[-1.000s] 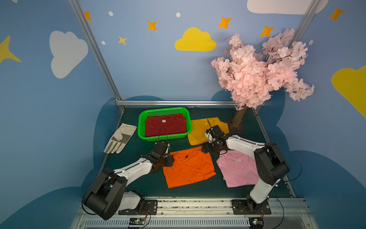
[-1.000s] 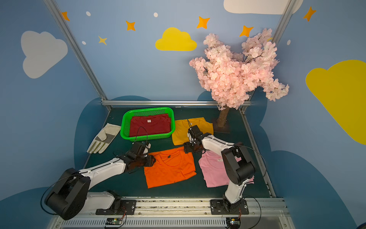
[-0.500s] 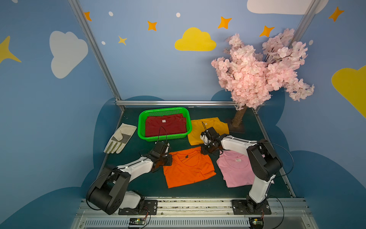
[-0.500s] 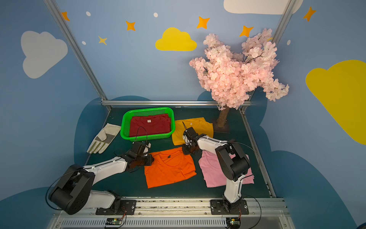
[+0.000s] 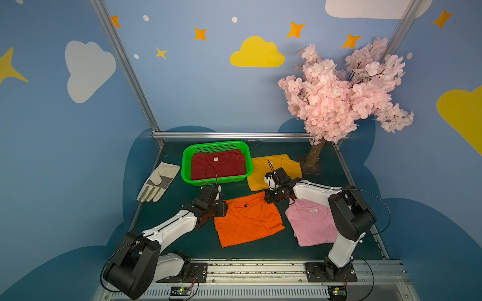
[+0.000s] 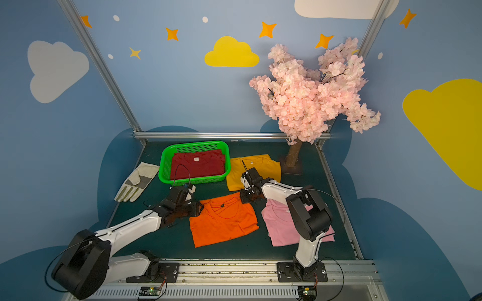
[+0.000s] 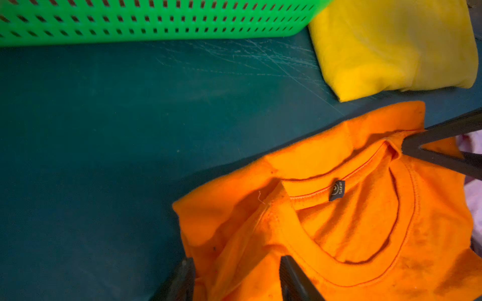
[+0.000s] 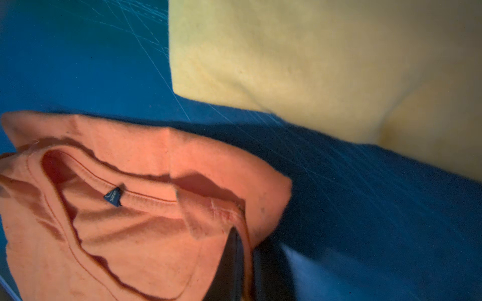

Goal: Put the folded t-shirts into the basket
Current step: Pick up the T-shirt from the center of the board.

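Four folded tees, one basket point(image 5: 184, 164): dark red tee point(image 5: 217, 166) already inside the basket, mustard tee point(image 5: 257, 172) just beside it, orange tee point(image 5: 247, 221) near its front wall, pink tee point(image 5: 313, 226) farthest from it, those three flat on the surface point(image 5: 260, 250). Right tool point(image 7: 412, 148) closed, pinching the orange tee's shoulder corner; left tool point(image 7: 236, 259) spread open astride the opposite shoulder. Light, limp cloth, likely to unfold if lifted by one corner: best taken at both collar-side corners. Also one work glove point(image 5: 156, 182) beside the basket.
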Controlling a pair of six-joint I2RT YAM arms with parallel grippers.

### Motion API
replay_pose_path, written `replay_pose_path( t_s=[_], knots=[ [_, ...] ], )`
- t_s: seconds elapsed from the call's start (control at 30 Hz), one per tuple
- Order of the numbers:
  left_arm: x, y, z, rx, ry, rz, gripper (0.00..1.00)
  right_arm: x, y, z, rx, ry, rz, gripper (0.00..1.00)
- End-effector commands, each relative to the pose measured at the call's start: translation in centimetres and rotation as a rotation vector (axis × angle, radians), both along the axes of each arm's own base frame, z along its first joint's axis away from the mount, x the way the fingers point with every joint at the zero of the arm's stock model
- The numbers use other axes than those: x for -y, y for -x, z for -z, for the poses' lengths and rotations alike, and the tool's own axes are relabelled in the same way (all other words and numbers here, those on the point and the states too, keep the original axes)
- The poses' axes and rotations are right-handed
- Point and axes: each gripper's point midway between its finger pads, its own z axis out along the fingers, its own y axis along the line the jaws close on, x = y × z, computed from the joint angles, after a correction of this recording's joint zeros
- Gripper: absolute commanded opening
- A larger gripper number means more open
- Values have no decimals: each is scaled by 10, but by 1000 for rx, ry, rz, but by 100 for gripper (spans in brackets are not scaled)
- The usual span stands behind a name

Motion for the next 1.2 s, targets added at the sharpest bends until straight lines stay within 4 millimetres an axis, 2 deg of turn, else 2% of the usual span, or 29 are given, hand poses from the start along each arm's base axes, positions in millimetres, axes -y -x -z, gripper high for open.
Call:
replay_pose_path(
  t_s=[0.0, 0.13, 0.3, 0.4, 0.53, 0.63, 0.8, 0.93, 1.17],
  knots=[
    [-13, 0, 9, -18, -27, -34, 62, -2, -2, -1, 8, -19, 2, 3],
    [-13, -3, 22, -69, -28, -22, 66, -2, -2, 0, 7, -15, 3, 3],
    [1, 0, 32, -125, 21, 38, 69, -2, -2, 2, 4, -13, 5, 3],
    [7, 6, 41, -151, 52, 59, 67, -3, -2, 2, 0, -18, 8, 3],
    [10, 16, 50, -167, 67, 70, 58, -4, -1, 3, -3, -24, 10, 3],
    [14, 18, 49, -159, 82, 79, 47, -6, -2, 3, -1, -31, 15, 2],
    [14, 15, 50, -156, 73, 76, 21, -12, -3, 3, 19, -41, 25, 0],
    [16, 12, 39, -121, 89, 83, 3, -5, -9, -5, 79, -39, 52, 0],
    [16, 10, -5, 30, 157, 73, 2, -8, -13, -47, 244, -152, 30, 0]
  ],
)
